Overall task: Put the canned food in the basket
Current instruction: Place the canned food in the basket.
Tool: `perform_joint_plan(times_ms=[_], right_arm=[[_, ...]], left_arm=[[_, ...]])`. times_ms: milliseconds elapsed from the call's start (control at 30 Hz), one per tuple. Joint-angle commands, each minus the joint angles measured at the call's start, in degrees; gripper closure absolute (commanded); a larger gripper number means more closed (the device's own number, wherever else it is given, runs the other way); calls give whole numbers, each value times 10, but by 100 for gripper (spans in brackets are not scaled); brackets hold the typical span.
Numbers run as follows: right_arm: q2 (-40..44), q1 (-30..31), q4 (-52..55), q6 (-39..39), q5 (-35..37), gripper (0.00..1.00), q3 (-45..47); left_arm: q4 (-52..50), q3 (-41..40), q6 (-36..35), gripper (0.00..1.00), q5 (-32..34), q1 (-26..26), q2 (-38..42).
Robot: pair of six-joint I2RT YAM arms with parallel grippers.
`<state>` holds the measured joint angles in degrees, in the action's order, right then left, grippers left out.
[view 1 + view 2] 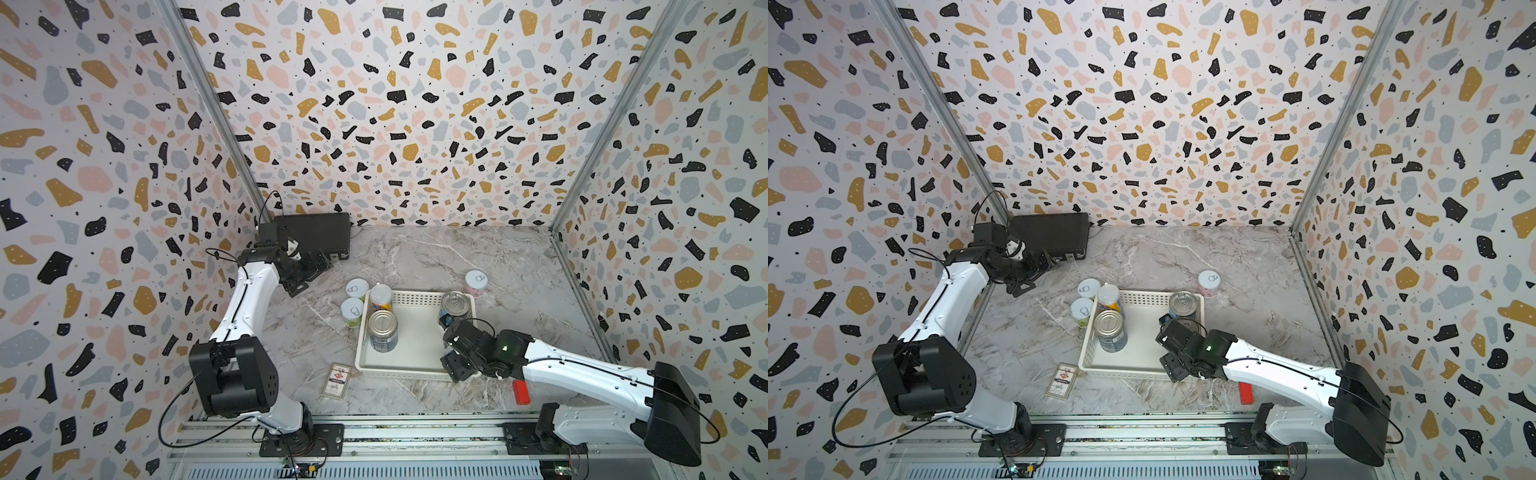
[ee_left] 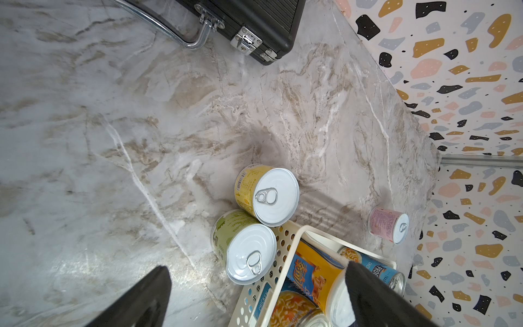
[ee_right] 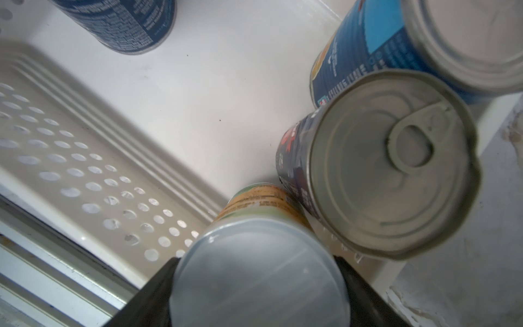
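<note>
basket [image 1: 415, 332], bench [image 1: 457, 257] centre | right end effector [image 3: 256, 262] clamped on can [image 3: 260, 283], basket 3 o'clock | left end effector [image 2: 254, 269] released, bench 10 o'clock

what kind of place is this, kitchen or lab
Probably a robot test booth, not a kitchen: left arm and right arm bolted to a metal rail, terrazzo-print panels boxing in a marble-look tabletop.

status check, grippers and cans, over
Left gripper open, empty. Right gripper shut on pale-lidded can inside basket. Yellow can, green can, pink can still out on table. Nothing blocking them.
</note>
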<state>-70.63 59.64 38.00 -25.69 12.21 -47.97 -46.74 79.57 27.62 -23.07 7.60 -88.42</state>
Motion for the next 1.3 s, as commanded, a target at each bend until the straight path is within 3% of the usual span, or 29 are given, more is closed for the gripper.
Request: perform_joint_plan(times_ms=[0, 333, 733, 1133, 1267], right_arm=[[-1, -3, 18, -16, 62, 68, 1], [-18, -2, 11, -24, 45, 49, 19], [16, -2, -10, -24, 25, 12, 46], [72, -2, -39, 2, -17, 0, 61], [116, -2, -56, 20, -43, 0, 73]], left_arm=[[-1, 16, -12, 0, -1, 0, 1], [-1, 16, -11, 0, -2, 0, 2], [0, 15, -12, 0, -6, 0, 3], [5, 13, -13, 0, -20, 0, 6], [-14, 28, -32, 0, 12, -14, 6]])
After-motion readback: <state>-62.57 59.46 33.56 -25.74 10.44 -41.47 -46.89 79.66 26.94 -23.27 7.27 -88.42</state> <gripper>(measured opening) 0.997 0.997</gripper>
